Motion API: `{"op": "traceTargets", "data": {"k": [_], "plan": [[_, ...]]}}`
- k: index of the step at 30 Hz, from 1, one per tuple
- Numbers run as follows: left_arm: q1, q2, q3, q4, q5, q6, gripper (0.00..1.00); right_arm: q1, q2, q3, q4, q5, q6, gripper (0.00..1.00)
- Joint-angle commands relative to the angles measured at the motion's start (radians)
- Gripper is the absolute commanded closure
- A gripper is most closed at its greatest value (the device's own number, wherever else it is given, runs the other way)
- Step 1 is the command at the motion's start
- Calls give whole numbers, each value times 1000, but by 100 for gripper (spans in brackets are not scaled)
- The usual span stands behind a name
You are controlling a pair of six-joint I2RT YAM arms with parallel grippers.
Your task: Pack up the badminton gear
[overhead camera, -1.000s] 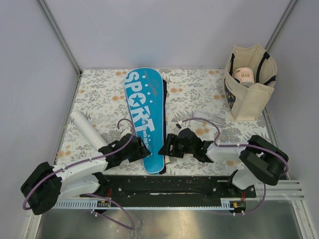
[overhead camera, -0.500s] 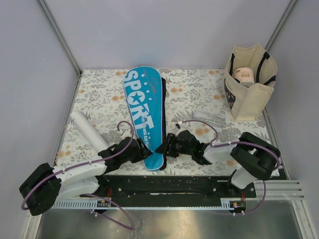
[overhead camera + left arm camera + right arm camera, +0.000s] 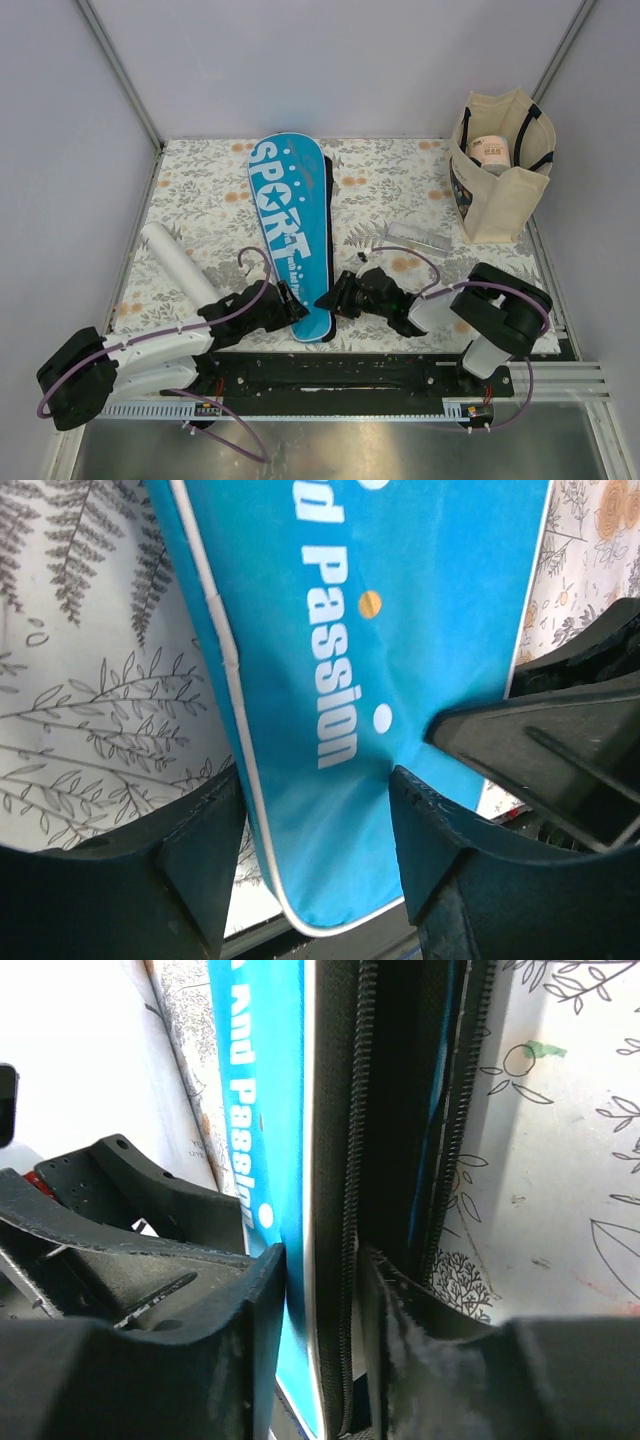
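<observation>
The blue SPORT cover (image 3: 290, 225) lies lengthwise on the table (image 3: 200, 190), its narrow tip close to the near edge. At that tip the right gripper (image 3: 322, 1250) has its fingers pressed close on the cover's zipper edge. The left gripper (image 3: 315, 785) straddles the tip with its fingers spread. I'd judge they're working the zip, and the next move calls for a steady pull along it. There's little room nearer than the tip. The white tube (image 3: 178, 262) lies left of the cover and the beige tote (image 3: 500, 190) stands well to its right.

The SPORT cover (image 3: 288, 225) has hardly moved, its near end staying about where it was.
</observation>
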Motion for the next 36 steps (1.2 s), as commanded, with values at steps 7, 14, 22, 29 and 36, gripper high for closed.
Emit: {"op": "traceTargets", "data": {"k": [7, 14, 22, 29, 36], "plan": [[-13, -136, 87, -227, -135, 4, 37, 7, -251, 17, -264, 146, -82, 29], [-13, -81, 213, -309, -197, 102, 36, -42, -332, 127, -550, 174, -221, 26], [29, 35, 352, -309, -189, 193, 35, -129, -280, 235, -645, 29, -344, 26], [98, 38, 392, -304, -149, 259, 35, -246, -185, 333, -648, -59, -493, 19], [163, 23, 408, -310, -114, 319, 36, -361, 28, 466, -629, -188, -548, 19]]}}
